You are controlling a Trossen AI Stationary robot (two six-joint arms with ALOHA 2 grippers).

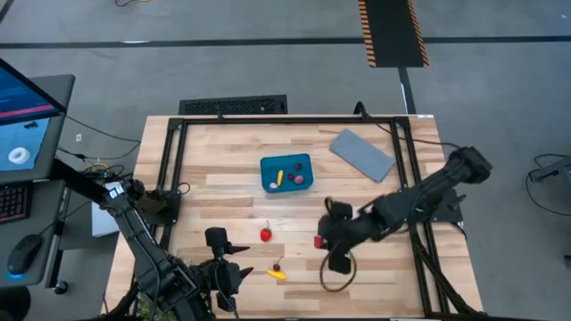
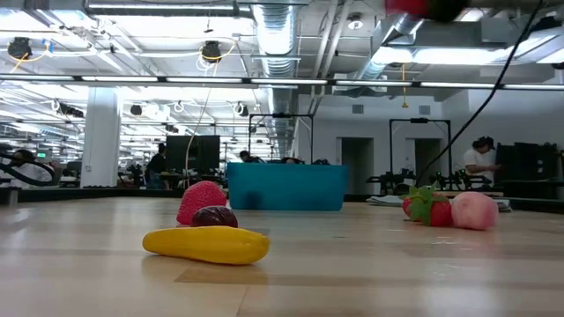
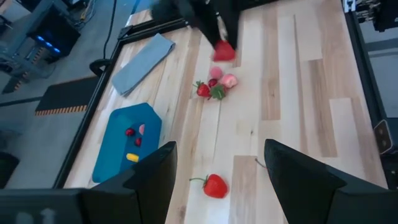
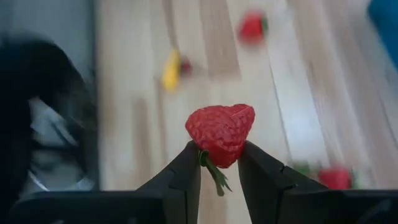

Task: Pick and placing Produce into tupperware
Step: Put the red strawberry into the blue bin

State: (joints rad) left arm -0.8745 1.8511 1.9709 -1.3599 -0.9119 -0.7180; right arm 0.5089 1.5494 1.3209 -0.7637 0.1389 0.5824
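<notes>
Strawberry [image 4: 221,134] is pinched in my right end effector [image 4: 219,163], lifted over the desk [image 1: 232,192]. Carry phase, I think: next, swing toward eleven o'clock over the tupperware [image 1: 286,173] and release. Left end effector [image 3: 217,180] waits open.

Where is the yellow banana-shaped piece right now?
In the high view, the yellow piece lies on the table's near left part, beside a dark cherry, just in front of the left gripper.

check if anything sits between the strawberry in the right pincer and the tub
Nothing visible does. The right pincer holds the strawberry above bare wood; the tub lies up-left in the high view, with a folded grey cloth off to the side.
</notes>
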